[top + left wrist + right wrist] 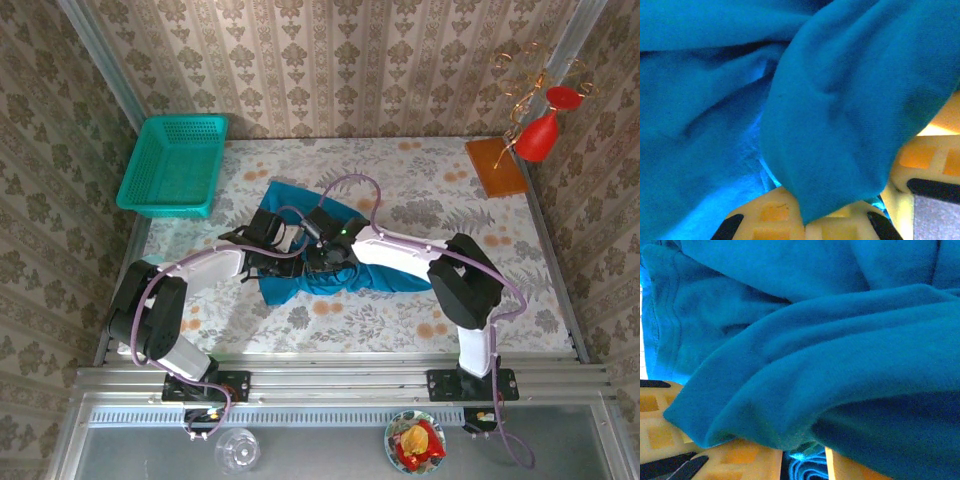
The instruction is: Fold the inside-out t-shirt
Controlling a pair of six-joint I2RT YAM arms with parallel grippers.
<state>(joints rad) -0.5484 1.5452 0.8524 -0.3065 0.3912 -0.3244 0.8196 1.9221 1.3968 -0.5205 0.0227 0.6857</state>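
Inspection of the station as it stands.

1. Task item: the t-shirt (298, 285) lies bunched near the middle of the table (450, 190), a little toward its left edge. It is plain blue-teal cloth. One lobe reaches toward the far edge and another toward the near edge.

2. Your left gripper (292, 238) sits over the middle of the bunch. In the left wrist view its pale yellow fingers (771, 215) are closed together, with the tip of a hanging fold of the t-shirt (840, 125) pinched where they meet. Left gripper (805, 227): clamped on the cloth.

3. Your right gripper (318, 240) sits just beside the left one, over the same bunch. In the right wrist view a thick rolled fold of the t-shirt (840, 365) drapes across its fingers (745, 460), and more cloth fills the narrow gap between them. Right gripper (805, 462): jaws partly open and not yet closed on the cloth.

4. Markings: the wrist views show a ribbed hem at the left of the right wrist view. You cannot tell any label from these folds.

5. Other items: a teal mesh basket (180, 123) sits at the far left corner of the table. An orange board (495, 165) and a red vase (538, 135) with copper wire stand at the far right corner. All are well apart from the t-shirt.
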